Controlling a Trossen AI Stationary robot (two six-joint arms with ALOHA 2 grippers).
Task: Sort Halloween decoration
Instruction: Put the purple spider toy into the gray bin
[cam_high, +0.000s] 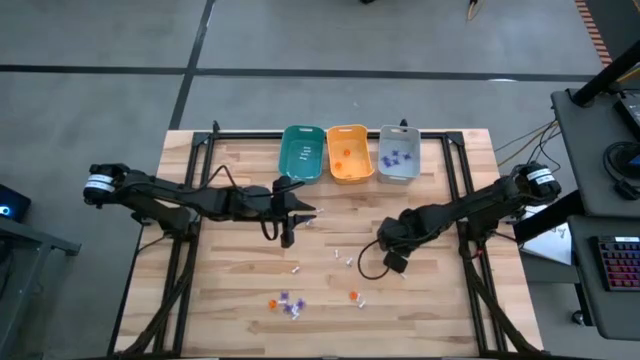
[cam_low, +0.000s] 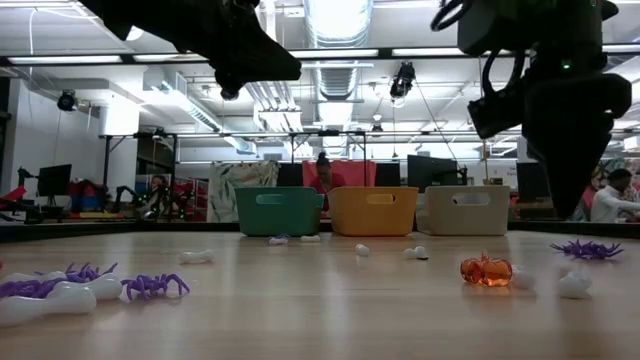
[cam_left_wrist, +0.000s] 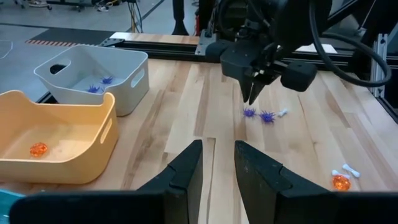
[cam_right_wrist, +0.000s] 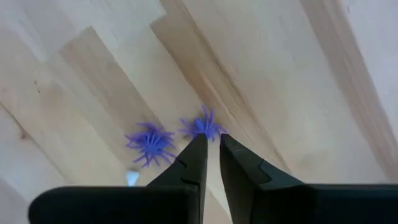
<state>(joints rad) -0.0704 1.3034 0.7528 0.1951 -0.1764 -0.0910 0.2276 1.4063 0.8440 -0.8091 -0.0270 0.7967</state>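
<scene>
Bins in far row: left bin teal, middle bin orange, right bin grey. Spiders purple, pumpkin translucent orange, bones white. Table pale wood, plank-striped. Arms, grippers black.

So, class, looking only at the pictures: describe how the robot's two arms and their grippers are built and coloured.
Both arms are dark, jointed links, each with a pale band near its base. The left gripper has two flat, dark, wedge-shaped fingers. The right gripper has the same tapering dark fingers, and a loose black cable loops beside it. No markings are legible.
</scene>
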